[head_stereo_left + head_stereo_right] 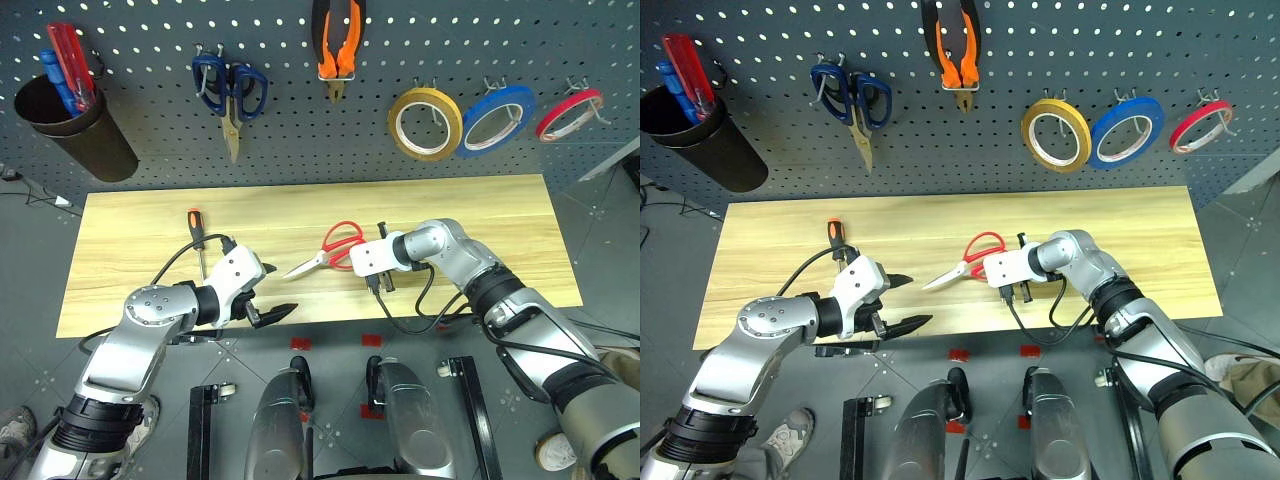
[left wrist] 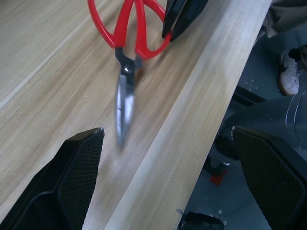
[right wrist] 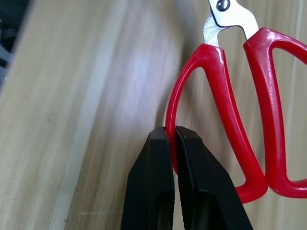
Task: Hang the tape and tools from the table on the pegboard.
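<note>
On the dark grey perforated pegboard (image 1: 300,140) the pliers and blue tape already hang. On your long light-wood table (image 1: 130,240) lie the red-handled scissors (image 1: 335,247), mid-table; your right gripper (image 3: 173,139) is clenched on one handle loop. Your left gripper (image 1: 902,300) hangs spread and empty. Next, shift the scissors along the table toward your left gripper and let go; watch for swinging.

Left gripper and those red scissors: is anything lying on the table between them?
No. In the left wrist view, bare table separates the open left gripper from the red-handled scissors.
</note>
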Motion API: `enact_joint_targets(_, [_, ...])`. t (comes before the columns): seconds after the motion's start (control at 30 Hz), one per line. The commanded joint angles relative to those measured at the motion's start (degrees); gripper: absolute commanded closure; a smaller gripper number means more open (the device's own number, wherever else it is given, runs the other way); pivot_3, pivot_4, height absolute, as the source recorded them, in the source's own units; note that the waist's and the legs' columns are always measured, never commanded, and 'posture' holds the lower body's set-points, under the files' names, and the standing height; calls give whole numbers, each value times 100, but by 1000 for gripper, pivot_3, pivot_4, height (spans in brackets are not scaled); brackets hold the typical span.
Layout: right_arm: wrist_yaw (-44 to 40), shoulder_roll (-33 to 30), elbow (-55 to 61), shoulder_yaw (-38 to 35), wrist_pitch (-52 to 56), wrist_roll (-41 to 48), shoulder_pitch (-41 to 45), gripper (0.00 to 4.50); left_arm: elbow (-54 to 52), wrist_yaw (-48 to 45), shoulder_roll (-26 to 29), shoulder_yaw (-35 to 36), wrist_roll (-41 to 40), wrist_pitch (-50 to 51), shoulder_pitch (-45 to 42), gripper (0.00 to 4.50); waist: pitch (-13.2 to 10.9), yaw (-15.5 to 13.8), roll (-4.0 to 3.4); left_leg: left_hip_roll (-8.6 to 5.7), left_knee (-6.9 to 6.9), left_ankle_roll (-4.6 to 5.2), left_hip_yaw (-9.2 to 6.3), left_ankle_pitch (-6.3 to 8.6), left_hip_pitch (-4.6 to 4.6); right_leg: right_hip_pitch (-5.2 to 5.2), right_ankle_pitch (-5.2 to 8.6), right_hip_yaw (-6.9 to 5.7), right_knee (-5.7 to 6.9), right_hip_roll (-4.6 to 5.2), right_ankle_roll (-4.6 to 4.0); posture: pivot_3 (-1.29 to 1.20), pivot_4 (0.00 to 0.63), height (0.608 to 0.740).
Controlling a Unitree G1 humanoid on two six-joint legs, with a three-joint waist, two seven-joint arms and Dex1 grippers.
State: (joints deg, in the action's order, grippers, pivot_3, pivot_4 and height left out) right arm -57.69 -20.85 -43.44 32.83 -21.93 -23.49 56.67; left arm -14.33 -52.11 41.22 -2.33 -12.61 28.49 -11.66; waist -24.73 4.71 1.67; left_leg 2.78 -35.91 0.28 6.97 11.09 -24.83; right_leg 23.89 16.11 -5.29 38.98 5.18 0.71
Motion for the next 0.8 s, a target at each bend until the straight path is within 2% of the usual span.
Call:
enact_joint_targets(0.03, [-275,13,482,273,-499,-148,-26,4484,-140,41,0,5,-47,-22,-24,0,0,1,0,0,0,0,0,0,0,0,0,0,0,0,0,-150,451,740])
enact_joint_targets(0.2, [75,123,240,591,-1017,-668,213,4484,-130,118,-51,-63,-7,-49,-24,0,0,7,0,0,-1,0,1,0,0,1,0,0,-1,0,-1,-150,444,740])
enact_joint_targets(0.5, [806,396,-270,726,-1125,-1261,466,4484,-63,220,-85,-128,39,-131,9,0,0,7,0,1,-3,-1,0,-1,0,1,1,-1,1,0,-2,-151,440,740])
enact_joint_targets(0.6, [1224,396,-338,799,-1255,-1562,562,3667,-11,272,-115,-158,84,-184,5,0,0,7,0,0,-4,-1,1,-1,-1,1,1,0,1,0,-3,-163,438,740])
enact_joint_targets(0.8, [2123,328,-337,853,-1502,-2046,683,1667,63,363,-189,-216,111,-263,-22,0,0,11,0,1,-4,-2,1,-1,-1,3,1,-1,2,0,-2,-167,437,740])
